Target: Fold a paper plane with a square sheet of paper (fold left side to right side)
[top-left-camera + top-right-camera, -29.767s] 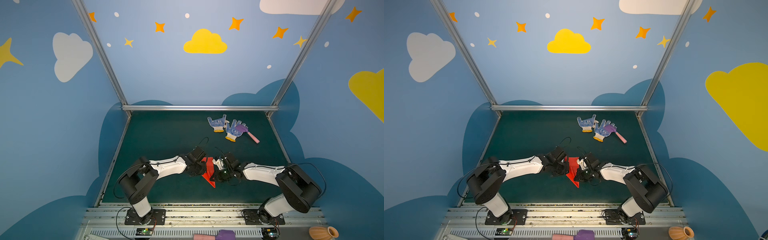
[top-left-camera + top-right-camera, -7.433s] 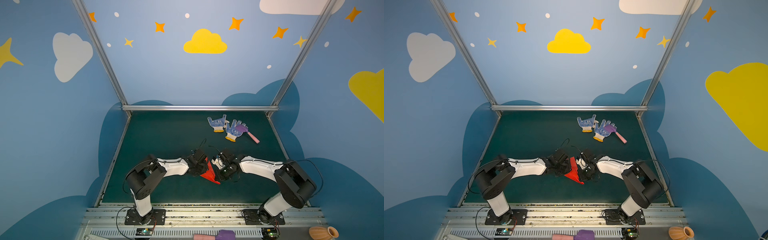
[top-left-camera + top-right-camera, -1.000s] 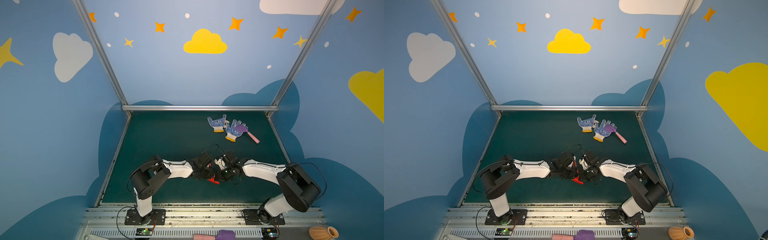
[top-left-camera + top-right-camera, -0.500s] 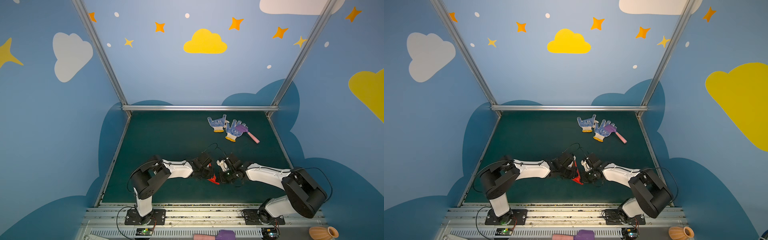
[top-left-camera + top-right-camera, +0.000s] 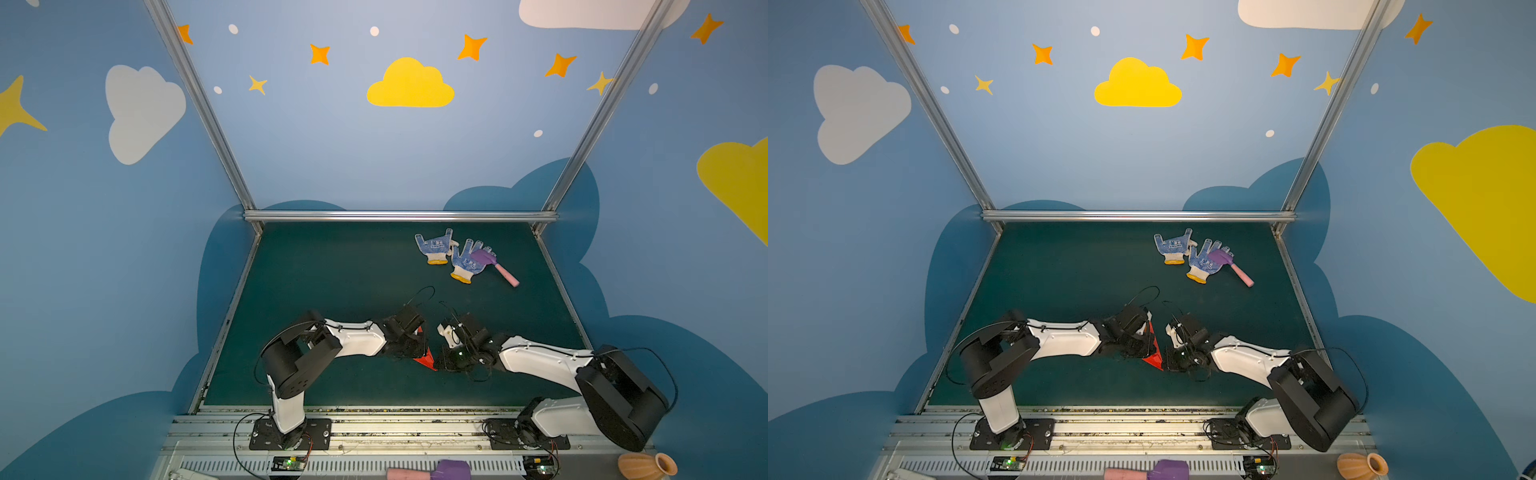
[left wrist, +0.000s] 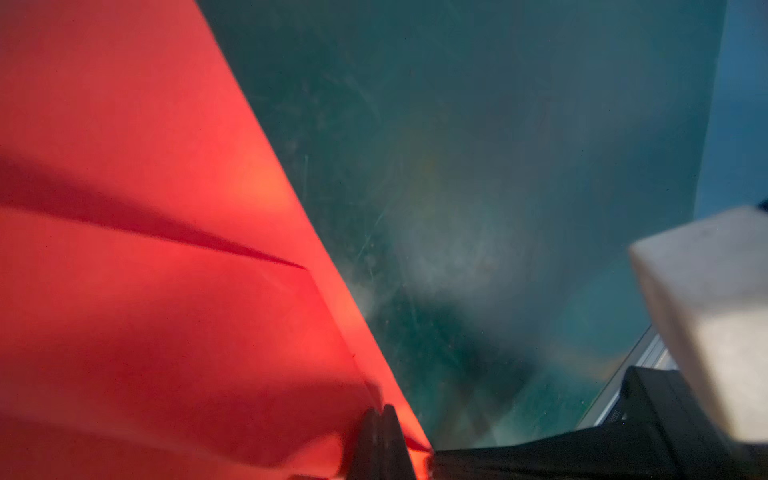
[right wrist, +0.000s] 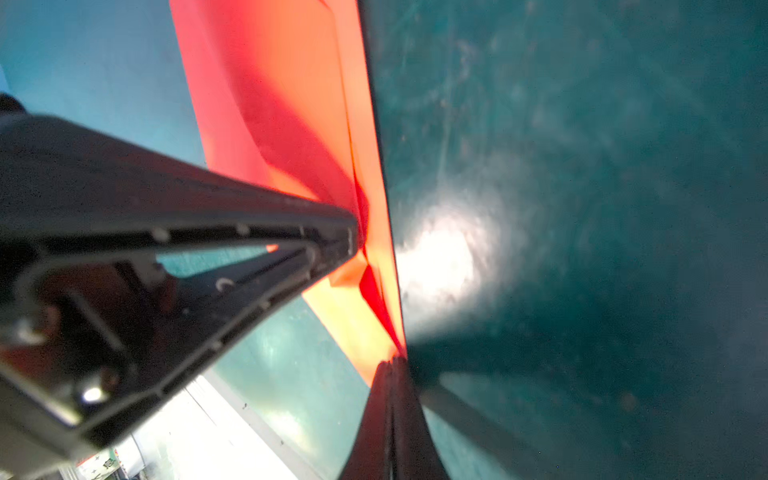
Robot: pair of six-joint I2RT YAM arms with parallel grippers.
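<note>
The red sheet of paper (image 5: 425, 359) is folded into a slim pointed paper plane with creased layers. It stands on edge between the two grippers, low over the green mat (image 5: 332, 282), and is also seen in a top view (image 5: 1154, 350). My left gripper (image 6: 380, 415) is shut on one edge of the paper (image 6: 166, 291). My right gripper (image 7: 392, 368) is shut on the pointed end of the paper (image 7: 291, 104). In the right wrist view the left gripper's black fingers (image 7: 249, 249) clamp the paper further along. Both grippers (image 5: 415, 351) (image 5: 444, 362) nearly meet at mid-table.
Two blue-dotted white gloves (image 5: 434, 248) (image 5: 467, 262) and a purple-and-pink spatula lie at the back right of the mat. Metal rails run along the front edge. An orange vase (image 5: 644, 465) and another spatula (image 5: 432, 473) sit below the rails.
The right arm's elbow has swung outward and toward the front. Both grippers stay shut on the red paper, which has hardly moved.
</note>
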